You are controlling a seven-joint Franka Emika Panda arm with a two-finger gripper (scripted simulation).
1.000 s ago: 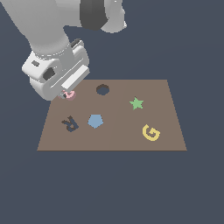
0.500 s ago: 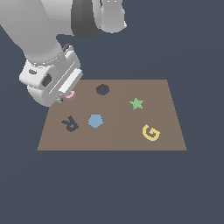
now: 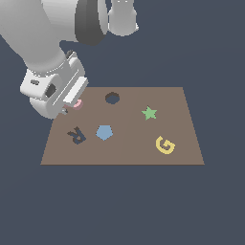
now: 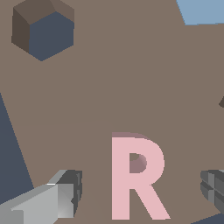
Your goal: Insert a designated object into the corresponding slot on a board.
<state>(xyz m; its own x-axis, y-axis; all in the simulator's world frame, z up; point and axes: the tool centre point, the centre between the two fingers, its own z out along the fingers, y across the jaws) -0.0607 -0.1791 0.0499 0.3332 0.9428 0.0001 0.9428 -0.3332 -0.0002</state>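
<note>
The pale pink R block (image 4: 138, 175) lies flat on the brown board (image 4: 109, 87). In the exterior view only a sliver of the pink R (image 3: 77, 104) shows behind the hand, near the board's (image 3: 182, 107) far corner at the exterior view's left. My gripper (image 4: 140, 190) is open, with one finger (image 4: 65, 192) on each side of the R and apart from it. In the exterior view the gripper (image 3: 68, 108) hangs low over the block. The dark navy R-shaped slot (image 3: 76, 135) is empty, nearer the front edge.
On the board are a hexagonal dark hole (image 3: 112, 98), a blue pentagon (image 3: 104, 132), a green star (image 3: 149, 113) and a yellow G (image 3: 165, 145). The wrist view shows the dark hole (image 4: 41, 30) and a corner of the pentagon (image 4: 203, 11).
The hand has moved a little toward the exterior view's left and lower over the pink R. The block and the other shapes have not moved.
</note>
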